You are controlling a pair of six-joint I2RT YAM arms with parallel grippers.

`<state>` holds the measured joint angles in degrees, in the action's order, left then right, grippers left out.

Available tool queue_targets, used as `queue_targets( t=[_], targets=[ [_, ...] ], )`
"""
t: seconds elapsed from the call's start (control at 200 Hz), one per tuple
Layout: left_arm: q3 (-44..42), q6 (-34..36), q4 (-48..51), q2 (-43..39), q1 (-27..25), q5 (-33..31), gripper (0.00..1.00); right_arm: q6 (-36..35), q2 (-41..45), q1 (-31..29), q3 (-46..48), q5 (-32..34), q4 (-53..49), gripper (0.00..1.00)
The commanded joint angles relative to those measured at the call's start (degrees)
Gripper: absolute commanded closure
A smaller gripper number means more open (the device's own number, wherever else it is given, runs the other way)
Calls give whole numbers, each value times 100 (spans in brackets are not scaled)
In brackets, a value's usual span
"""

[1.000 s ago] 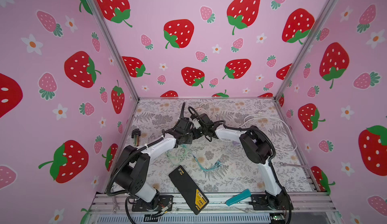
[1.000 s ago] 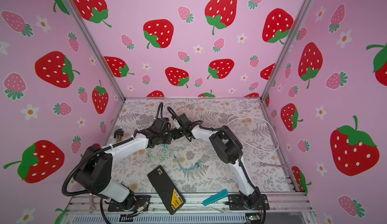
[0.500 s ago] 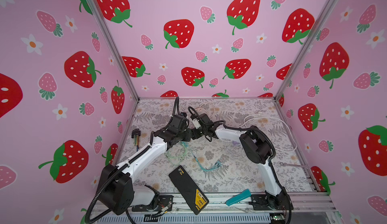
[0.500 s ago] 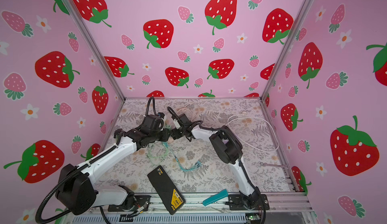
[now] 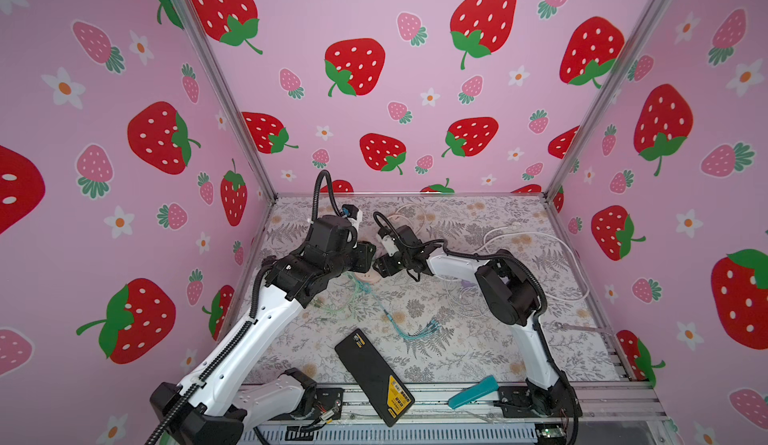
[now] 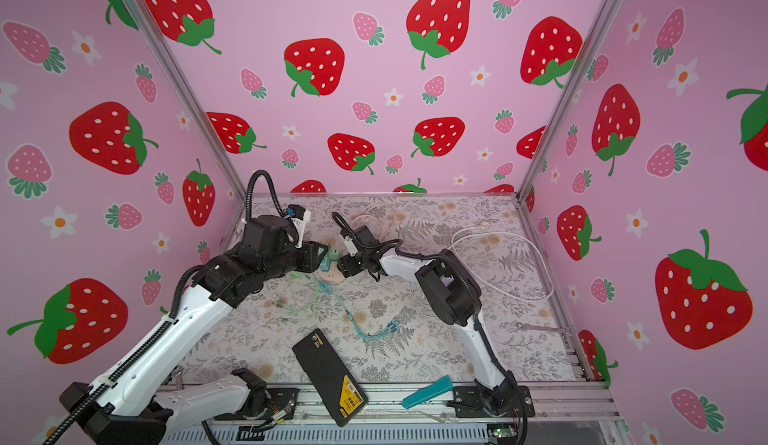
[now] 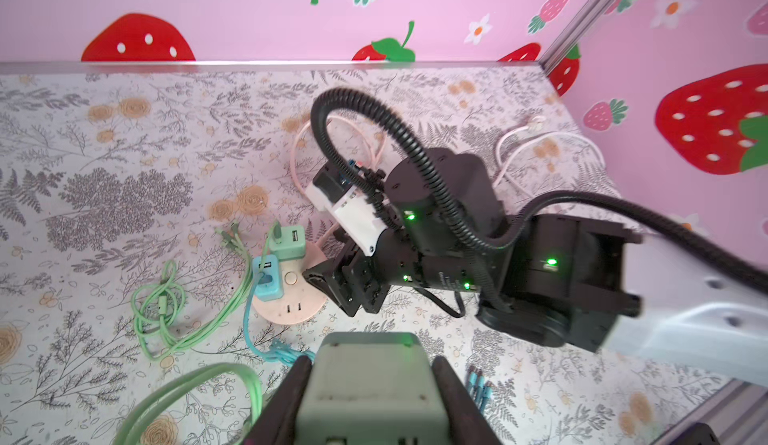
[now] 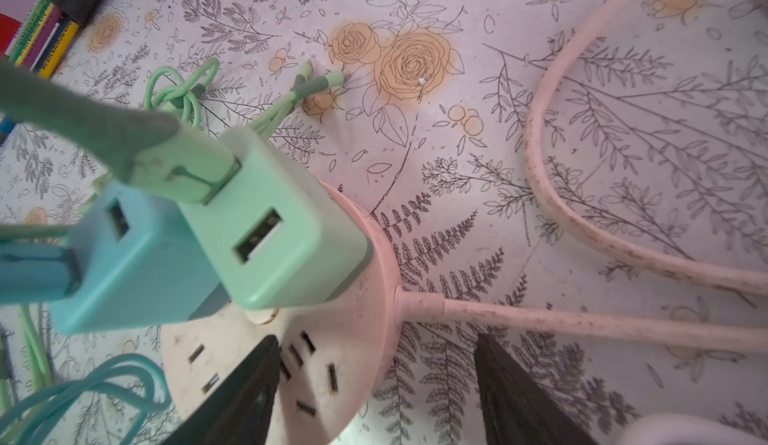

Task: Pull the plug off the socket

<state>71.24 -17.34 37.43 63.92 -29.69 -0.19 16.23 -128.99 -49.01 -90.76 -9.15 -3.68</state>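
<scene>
Grey-green plastic fills the left gripper [image 7: 370,366]: its jaws are closed on a plug [image 7: 370,384], held clear of the round pink socket [image 7: 291,310], which lies ahead of and below that gripper on the worktop [image 7: 104,131]. A green adapter [image 7: 291,241] and a blue adapter [image 7: 266,278] stand plugged into the socket, on the part farthest from the right gripper [image 8: 376,339]. That gripper is partly open and grips nothing. One finger [image 8: 249,384] sits over the socket's face and the other [image 8: 519,397] is outside its rim, beside where the pink cord [image 8: 582,324] leaves. Bare floral worktop stretches beyond it, and green cables [image 7: 162,310] coil beside the socket. Pink strawberry walls close three sides. Only the right wrist view shows a set of coloured hex keys [image 8: 54,10]. Both top views show the grippers almost tip to tip above the socket and, near the arm bases, a black slab [image 5: 372,374] and a teal tool [image 5: 473,391].
</scene>
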Motion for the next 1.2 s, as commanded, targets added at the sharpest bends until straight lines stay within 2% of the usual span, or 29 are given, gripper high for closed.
queue_targets(
  t=[0.0, 0.085, 0.155, 0.235, 0.526, 0.651, 0.741, 0.811, 1.031, 1.196],
  targets=[
    [545, 9, 330, -270, -72, 19, 81, -252, -790, 111, 464, 994, -1477, 25],
    [931, 140, 648, -310, -72, -267, 81, -252, -777, 111, 469, 994, -1477, 25],
    [1266, 257, 974, -243, -47, -738, 81, -252, -777, 110, 472, 994, -1477, 25],
    [1522, 328, 1254, -138, 140, -995, 82, -243, -767, 111, 471, 993, -1477, 25],
    [2190, 422, 2017, 308, 1624, -1567, 83, -243, -740, 111, 480, 1002, -1473, 25],
    [2740, 629, 2079, 678, 2128, -1580, 83, -243, -748, 111, 479, 987, -1469, 25],
    [3331, 785, 2262, 1157, 2242, -1645, 83, -243, -745, 111, 472, 976, -1475, 25],
    [3559, 868, 2226, 1536, 2379, -1450, 82, -252, -737, 111, 465, 989, -1484, 25],
    [3778, 798, 2468, 2859, 2547, -954, 83, -266, -748, 106, 472, 1019, -1493, 25],
    [3678, 777, 2414, 3480, 2577, -790, 83, -261, -745, 111, 463, 994, -1495, 25]
  ],
)
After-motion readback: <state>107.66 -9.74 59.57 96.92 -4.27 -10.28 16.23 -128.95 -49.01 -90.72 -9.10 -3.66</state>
